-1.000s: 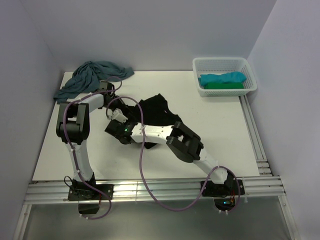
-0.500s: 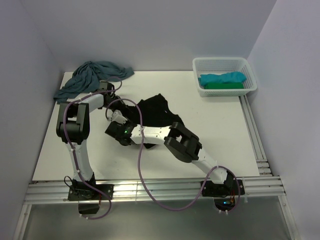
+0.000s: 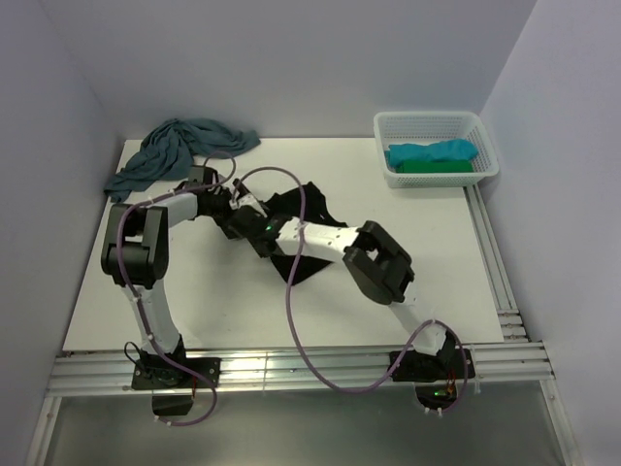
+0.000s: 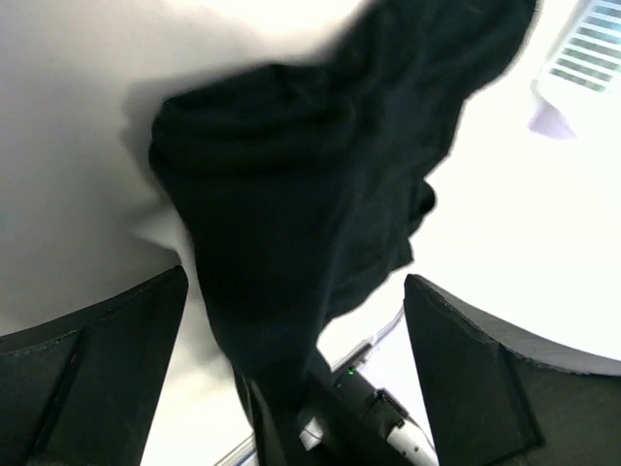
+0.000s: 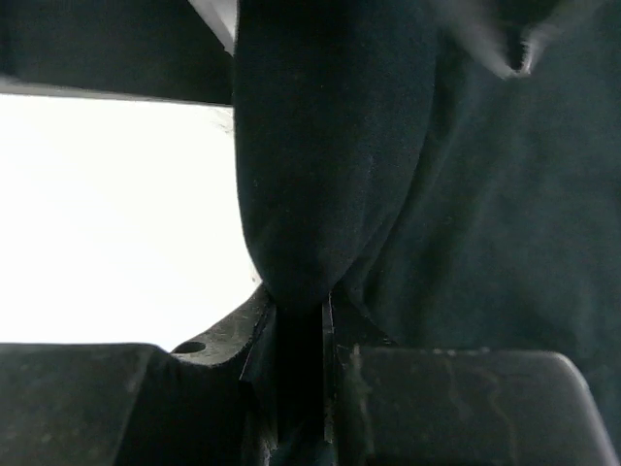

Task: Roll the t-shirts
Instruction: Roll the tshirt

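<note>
Black t-shirt (image 5: 330, 146), apparently in right end effector (image 5: 299, 335)

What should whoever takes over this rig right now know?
Left pincer: open, fingers either side of the black shirt, not gripping it.
Right pincer: shut on a fold of the black shirt.
Black shirt: bunched at centre, not rolled.
Blue shirt: crumpled heap at the far left corner.
Turquoise shirt and green shirt: in the basket at far right; they look done.
Left to do: roll the black shirt, then the blue one.
</note>
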Robot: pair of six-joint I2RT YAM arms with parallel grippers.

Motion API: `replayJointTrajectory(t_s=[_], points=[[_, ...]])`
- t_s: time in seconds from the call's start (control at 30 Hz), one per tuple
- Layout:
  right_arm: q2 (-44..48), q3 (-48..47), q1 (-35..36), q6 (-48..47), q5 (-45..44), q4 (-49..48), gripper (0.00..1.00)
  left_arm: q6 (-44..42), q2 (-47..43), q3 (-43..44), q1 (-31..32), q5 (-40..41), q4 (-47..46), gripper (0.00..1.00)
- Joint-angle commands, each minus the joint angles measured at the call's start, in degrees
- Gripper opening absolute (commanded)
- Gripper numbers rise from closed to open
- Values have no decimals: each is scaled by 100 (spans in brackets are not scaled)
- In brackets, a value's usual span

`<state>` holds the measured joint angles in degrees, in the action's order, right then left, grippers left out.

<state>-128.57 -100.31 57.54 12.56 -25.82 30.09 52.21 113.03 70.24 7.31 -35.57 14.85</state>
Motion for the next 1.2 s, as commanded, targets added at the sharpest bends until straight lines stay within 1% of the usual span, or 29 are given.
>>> replayJointTrajectory(t_s=[0.0, 0.03, 0.1, 0.13, 0.2, 0.23, 0.3, 0.33, 0.43, 0.47, 0.57, 0.7, 0.8, 0.83, 1.03, 1.07, 1.17], points=[[587, 599, -497, 599, 1953, -413, 0, 202, -633, -308, -150, -406, -1044, 100], [710, 809, -672, 634, 2132, -494, 0, 281, -703, -361, -186, -441, -1176, 100], [772, 899, -805, 678, 2545, -617, 0, 343, -879, -527, -317, -521, -1432, 100], [764, 943, -971, 721, 2974, -627, 0, 386, -949, -598, -353, -564, -1650, 99], [781, 1022, -1121, 774, 3441, -775, 0, 431, -1151, -817, -441, -644, -2002, 99], [825, 1162, -1209, 862, 3948, -854, 0, 474, -1222, -897, -467, -679, -2152, 100], [843, 1294, -1516, 967, 4513, -1126, 0, 510, -1371, -1099, -485, -775, -2468, 100], [799, 1391, -1639, 1107, 5195, -1206, 0, 536, -1398, -1178, -485, -802, -2565, 99], [598, 1523, -2088, 1467, 6148, -1619, 0, 624, -1556, -1617, -485, -837, -3066, 99], [544, 1567, -2193, 1556, 6673, -1750, 0, 633, -1643, -1749, -476, -846, -3224, 100], [412, 1734, -2545, 1934, 7325, -2312, 0, 686, -1714, -2215, -459, -829, -3585, 99], [377, 1927, -2835, 2408, 7977, -2788, 0, 581, -1811, -2400, -327, -741, -3709, 100], [351, 1963, -2976, 2541, 8215, -2894, 0, 510, -1855, -2479, -196, -592, -3858, 99], [351, 1998, -3029, 2602, 8268, -2947, 0, 545, -1820, -2488, -160, -583, -4041, 99], [403, 2647, -3257, 3797, 8681, -4264, 0, 598, -1522, -2497, 218, -276, -4526, 99], [412, 2718, -3310, 3902, 8682, -4466, 0, 607, -1486, -2532, 314, -188, -4761, 100], [386, 2885, -3354, 4079, 8708, -4625, 0, 694, -1293, -2594, 472, -47, -4983, 99]])
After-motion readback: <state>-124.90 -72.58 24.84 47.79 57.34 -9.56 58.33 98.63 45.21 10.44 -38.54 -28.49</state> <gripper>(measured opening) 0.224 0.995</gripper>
